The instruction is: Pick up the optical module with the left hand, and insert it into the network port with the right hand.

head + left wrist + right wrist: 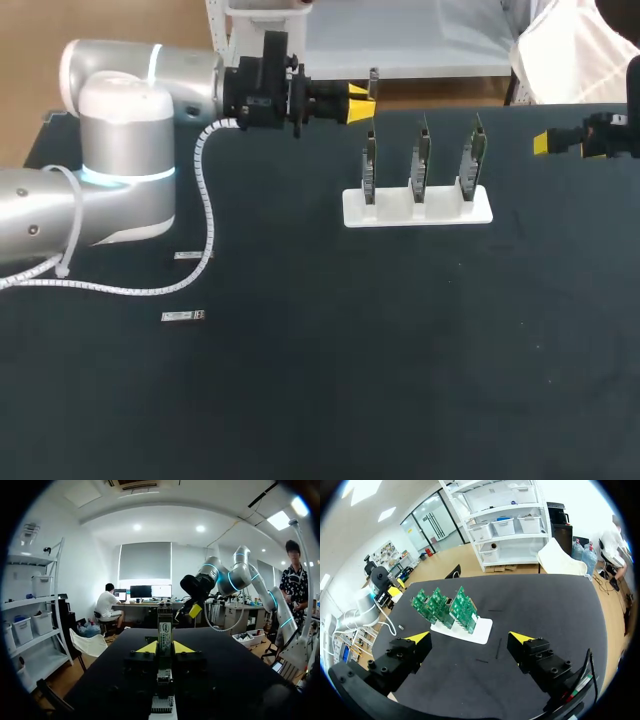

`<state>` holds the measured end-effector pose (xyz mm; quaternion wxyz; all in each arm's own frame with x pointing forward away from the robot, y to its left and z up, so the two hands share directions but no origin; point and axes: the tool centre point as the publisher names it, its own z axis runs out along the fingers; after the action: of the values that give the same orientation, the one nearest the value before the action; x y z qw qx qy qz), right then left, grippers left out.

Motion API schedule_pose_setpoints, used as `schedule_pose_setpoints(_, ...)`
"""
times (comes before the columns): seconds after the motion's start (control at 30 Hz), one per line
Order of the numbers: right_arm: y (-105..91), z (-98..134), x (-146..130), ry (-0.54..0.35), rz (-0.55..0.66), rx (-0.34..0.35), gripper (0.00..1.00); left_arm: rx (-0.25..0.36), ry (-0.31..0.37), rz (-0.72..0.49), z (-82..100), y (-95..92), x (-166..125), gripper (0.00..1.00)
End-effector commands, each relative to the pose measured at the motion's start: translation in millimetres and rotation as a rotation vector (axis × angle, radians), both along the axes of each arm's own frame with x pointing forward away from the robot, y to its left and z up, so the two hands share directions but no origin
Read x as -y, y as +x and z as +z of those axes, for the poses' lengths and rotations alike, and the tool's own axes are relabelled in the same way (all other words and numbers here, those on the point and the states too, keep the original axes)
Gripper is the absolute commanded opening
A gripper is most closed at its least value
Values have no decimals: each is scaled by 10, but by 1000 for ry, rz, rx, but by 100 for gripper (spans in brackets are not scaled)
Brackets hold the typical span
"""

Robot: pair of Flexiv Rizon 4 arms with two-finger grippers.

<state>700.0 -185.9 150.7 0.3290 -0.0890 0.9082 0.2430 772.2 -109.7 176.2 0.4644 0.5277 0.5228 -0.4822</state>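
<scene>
My left gripper (358, 103) hovers high at the table's back, just left of the board stand, shut on a slim optical module (373, 79) that stands upright between its yellow tips. In the left wrist view that module (165, 626) rises from my left gripper (165, 648). Three green circuit boards (421, 157) stand upright in a white stand (418, 207). My right gripper (558, 143) is open at the far right, level with the boards. The right wrist view shows my right gripper (470, 641) spread wide with nothing between its fingers, facing the boards (446, 607) on their white base (481, 631).
Two spare modules lie flat on the black mat at the left, one (187, 256) under my left arm's cable and one (183, 316) nearer the front. A white cable (205, 200) hangs from the left arm.
</scene>
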Motion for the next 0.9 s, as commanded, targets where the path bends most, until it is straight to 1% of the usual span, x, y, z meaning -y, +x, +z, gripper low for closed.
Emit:
schedule_pose_setpoints(0.03,-6,4,-8,-2,-3,0,100,-15,-11,-5,-36,38,27,0)
schedule_pose_setpoints(0.47,-6,4,-8,-2,-3,0,100,-35,0,-15,-48,30,20,0)
schedule_pose_setpoints(0.6,-6,4,-8,-2,-3,0,100,-33,0,-28,-44,31,27,0)
schedule_pose_setpoints(0.77,-6,4,-8,-2,-3,0,100,-59,-10,-29,-65,23,15,0)
schedule_pose_setpoints(0.9,-6,4,-8,-2,-3,0,100,-59,-10,-29,-65,23,15,0)
